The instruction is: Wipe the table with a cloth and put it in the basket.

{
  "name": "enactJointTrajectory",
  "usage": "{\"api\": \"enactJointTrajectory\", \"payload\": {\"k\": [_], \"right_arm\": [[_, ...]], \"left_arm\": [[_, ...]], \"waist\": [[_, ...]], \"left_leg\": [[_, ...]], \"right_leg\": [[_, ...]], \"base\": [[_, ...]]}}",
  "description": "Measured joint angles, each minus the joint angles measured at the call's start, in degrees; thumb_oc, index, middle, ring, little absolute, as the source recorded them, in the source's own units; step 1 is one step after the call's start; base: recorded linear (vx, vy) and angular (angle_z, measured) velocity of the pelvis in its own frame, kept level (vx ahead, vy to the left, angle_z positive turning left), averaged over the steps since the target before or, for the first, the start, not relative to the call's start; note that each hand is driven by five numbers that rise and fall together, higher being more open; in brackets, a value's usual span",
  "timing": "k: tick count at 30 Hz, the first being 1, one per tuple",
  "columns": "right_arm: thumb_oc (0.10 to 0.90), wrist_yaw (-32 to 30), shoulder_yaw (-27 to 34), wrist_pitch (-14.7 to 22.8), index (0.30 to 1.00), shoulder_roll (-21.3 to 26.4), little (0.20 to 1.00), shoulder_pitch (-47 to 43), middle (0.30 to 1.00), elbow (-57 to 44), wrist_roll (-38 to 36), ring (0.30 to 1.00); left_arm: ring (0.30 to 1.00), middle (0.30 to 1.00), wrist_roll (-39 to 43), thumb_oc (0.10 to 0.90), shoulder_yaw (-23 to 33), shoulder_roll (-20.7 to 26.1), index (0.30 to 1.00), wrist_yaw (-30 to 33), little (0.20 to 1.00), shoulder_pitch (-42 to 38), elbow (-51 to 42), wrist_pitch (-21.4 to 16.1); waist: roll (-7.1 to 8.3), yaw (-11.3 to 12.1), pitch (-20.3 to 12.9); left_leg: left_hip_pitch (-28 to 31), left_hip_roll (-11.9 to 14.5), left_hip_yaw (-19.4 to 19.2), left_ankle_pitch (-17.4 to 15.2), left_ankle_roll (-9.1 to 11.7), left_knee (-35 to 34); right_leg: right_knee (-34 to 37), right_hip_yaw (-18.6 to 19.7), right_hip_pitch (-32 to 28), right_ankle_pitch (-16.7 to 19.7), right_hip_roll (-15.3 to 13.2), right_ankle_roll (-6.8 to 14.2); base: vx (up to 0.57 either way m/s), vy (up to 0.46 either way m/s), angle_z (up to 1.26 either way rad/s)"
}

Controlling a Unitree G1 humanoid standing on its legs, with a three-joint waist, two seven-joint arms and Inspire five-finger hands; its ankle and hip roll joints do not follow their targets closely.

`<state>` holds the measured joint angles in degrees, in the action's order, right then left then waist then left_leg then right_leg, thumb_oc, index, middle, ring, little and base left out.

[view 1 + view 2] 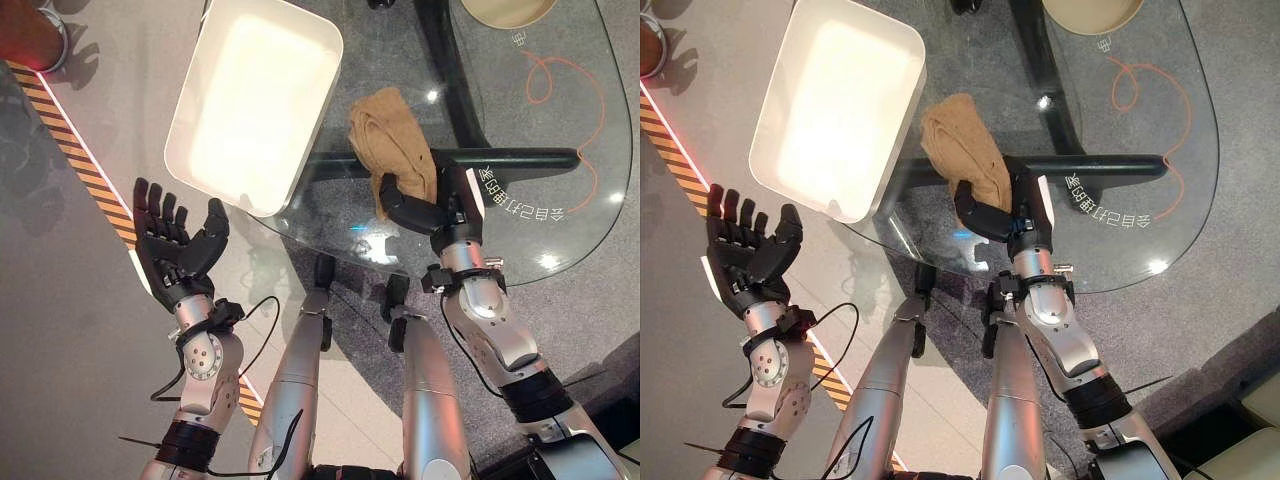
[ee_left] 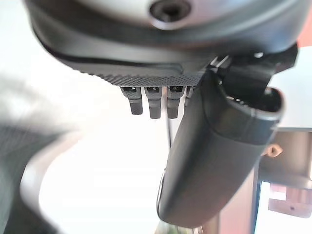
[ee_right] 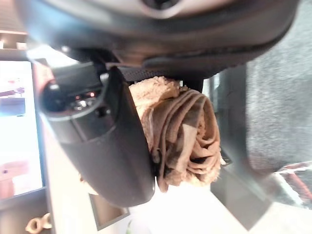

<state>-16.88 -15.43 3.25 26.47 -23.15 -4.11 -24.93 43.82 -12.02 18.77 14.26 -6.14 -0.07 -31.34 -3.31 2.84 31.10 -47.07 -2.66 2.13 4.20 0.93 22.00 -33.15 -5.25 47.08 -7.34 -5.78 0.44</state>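
Right robot hand [image 1: 425,205] grips cloth [image 3: 183,139]; wrist view shows folds.

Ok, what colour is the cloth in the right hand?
Tan-brown, plain. The cloth shows best in the right wrist view, bunched in the right hand.

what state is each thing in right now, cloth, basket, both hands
tan cloth: bunched up, held above the glass table, near end gripped
right hand: shut on the cloth
white basket: upright, sitting on the table's left end
left hand: open, fingers straight, held off the table beside the basket
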Motion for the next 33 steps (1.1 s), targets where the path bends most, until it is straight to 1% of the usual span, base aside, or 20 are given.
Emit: {"api": "enactJointTrajectory", "payload": {"k": [1,4,6,8,9,11,15,17,21,24,33], "right_arm": [[0.100,0.7,0.0,0.0,0.300,0.4,0.200,0.3,0.300,0.0,0.0,0.300],[0.100,2.6,-0.4,0.0,0.300,0.7,0.200,1.1,0.300,0.0,0.0,0.300],[0.100,3.8,-1.1,0.0,0.300,0.8,0.200,1.4,0.300,0.0,0.0,0.300],[0.100,4.2,-1.2,0.0,0.300,1.0,0.200,1.5,0.300,0.0,0.1,0.300],[0.100,4.3,-1.3,0.0,0.300,1.2,0.200,1.5,0.300,0.0,0.1,0.300],[0.100,4.4,-1.6,0.0,0.300,2.2,0.200,1.3,0.300,0.0,0.2,0.300],[0.100,5.4,-1.6,0.0,0.300,4.0,0.200,1.3,0.300,0.0,0.2,0.300],[0.100,5.5,-1.8,0.0,0.300,4.3,0.200,1.3,0.300,0.0,0.1,0.300],[0.100,5.6,-3.6,0.1,0.300,4.7,0.200,1.0,0.300,0.1,0.1,0.300],[0.100,5.6,-5.4,0.1,0.300,4.7,0.200,0.8,0.300,0.0,0.2,0.300],[0.100,5.5,-5.2,0.9,0.300,4.7,0.200,-0.2,0.300,0.0,0.0,0.300]], "left_arm": [[0.900,0.900,1.2,0.800,-1.6,0.9,0.900,-3.6,0.900,0.0,-0.9,0.2],[0.900,0.900,2.9,0.800,-4.7,2.3,0.900,-9.4,0.900,-0.4,-1.7,0.2],[0.900,0.900,4.2,0.800,-5.1,2.6,0.900,-11.5,0.900,-0.7,-1.7,0.3],[0.900,0.900,5.1,0.800,-5.0,2.7,0.900,-12.4,0.900,-1.0,-1.6,0.6],[0.900,0.900,5.9,0.800,-5.0,3.5,0.900,-13.4,0.900,-1.2,-1.6,0.9],[0.900,0.900,7.0,0.800,-5.2,5.0,0.900,-15.3,0.900,-1.4,-1.6,1.4],[0.900,0.900,7.6,0.800,-5.6,7.7,0.900,-22.3,0.900,-1.4,-1.6,3.6],[0.900,0.900,9.1,0.800,-7.0,8.4,0.900,-24.8,0.900,-2.0,-1.6,4.1],[0.900,0.900,10.0,0.800,-9.9,9.2,0.900,-25.1,0.900,-4.3,-1.6,4.8],[0.900,0.900,9.9,0.800,-10.8,9.0,0.900,-24.8,0.900,-5.7,-1.6,5.3],[0.900,0.900,10.0,0.800,-11.9,8.6,0.900,-24.7,0.900,-6.2,-1.6,9.1]], "waist": [[0.01,-0.1,0.0],[0.09,-0.5,0.1],[0.11,-1.7,0.1],[0.11,-2.2,0.1],[0.11,-2.5,0.1],[0.11,-2.5,0.1],[0.11,-2.4,0.1],[0.11,-2.4,0.1],[0.11,-2.6,0.1],[0.11,-3.0,0.1],[0.11,-3.0,0.1]], "left_leg": [[0.0,0.0,-0.1,0.0,-0.1,0.0],[0.0,0.0,-0.9,-0.3,-0.7,0.0],[-0.1,-0.1,-1.5,-0.3,-0.9,0.1],[-0.1,-0.1,-1.8,-0.4,-1.1,0.1],[-0.1,-0.1,-1.8,-0.4,-1.1,0.1],[-0.1,-0.1,-1.8,-0.4,-1.1,0.0],[-0.1,-0.1,-1.8,-0.4,-1.1,0.0],[0.0,-0.1,-2.0,-0.5,-1.2,0.0],[-0.1,-0.2,-2.4,-0.6,-1.3,0.0],[-0.2,-0.1,-2.5,-0.8,-1.2,0.0],[-0.4,-0.2,-2.5,-0.9,-1.5,-0.1]], "right_leg": [[0.3,0.1,0.0,0.0,0.0,0.0],[0.4,0.8,0.0,0.4,0.1,0.7],[0.7,1.2,0.0,0.5,0.0,1.0],[0.8,1.4,0.0,0.5,-0.1,1.2],[0.9,1.4,0.0,0.6,-0.1,1.2],[1.0,1.4,0.0,0.6,-0.1,1.3],[1.0,1.8,0.0,0.6,-0.1,1.2],[1.0,2.0,0.0,0.6,-0.1,1.3],[1.1,2.4,0.2,0.6,-0.1,1.4],[1.2,2.5,0.3,0.7,-0.1,1.5],[1.5,2.5,0.4,0.6,-0.1,1.6]], "base": [[-0.01,0.028,-0.04],[-0.01,0.021,-0.09],[-0.01,0.011,-0.10],[-0.01,0.010,-0.05],[0.00,0.000,0.00],[0.00,0.000,0.00],[0.00,0.000,0.00],[0.00,0.000,0.00],[0.00,-0.004,-0.03],[0.00,-0.004,-0.01],[0.00,0.000,0.00]]}}
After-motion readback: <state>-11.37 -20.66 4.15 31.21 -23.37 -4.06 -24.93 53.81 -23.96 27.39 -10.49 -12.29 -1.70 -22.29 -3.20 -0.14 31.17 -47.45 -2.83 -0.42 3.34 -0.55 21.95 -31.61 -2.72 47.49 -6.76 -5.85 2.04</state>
